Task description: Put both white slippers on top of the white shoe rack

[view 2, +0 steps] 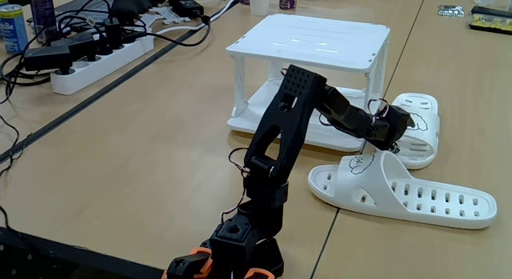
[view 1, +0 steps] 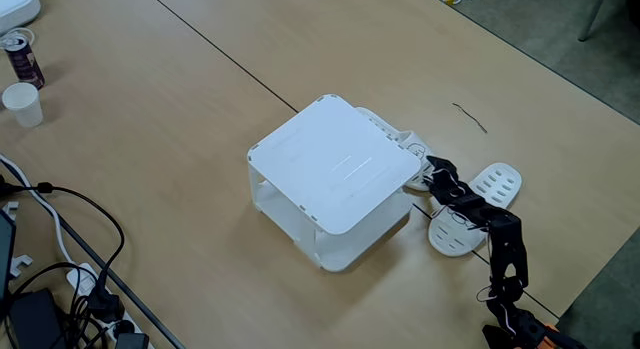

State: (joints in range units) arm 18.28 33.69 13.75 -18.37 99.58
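The white shoe rack [view 1: 330,164] [view 2: 312,35] stands mid-table with nothing on its flat top. One white slipper [view 1: 385,124] [view 2: 420,111] lies on the table right against the rack's side. The other white slipper [view 1: 498,181] [view 2: 416,201] lies nearer the arm's base, with a puppy drawing on its strap; in a fixed view the arm crosses over its middle. My gripper [view 1: 418,169] [view 2: 390,127] is low, at the strap end of the slipper by the rack. Its fingers blend into the dark wrist, so how the jaws stand is unclear.
A power strip [view 2: 96,59] with tangled cables lies at the table's left. A drink can [view 1: 22,57] and a paper cup [view 1: 22,104] stand far left. A thin dark wire [view 1: 470,117] lies beyond the slippers. The table edge runs close behind the arm's base [view 2: 232,247].
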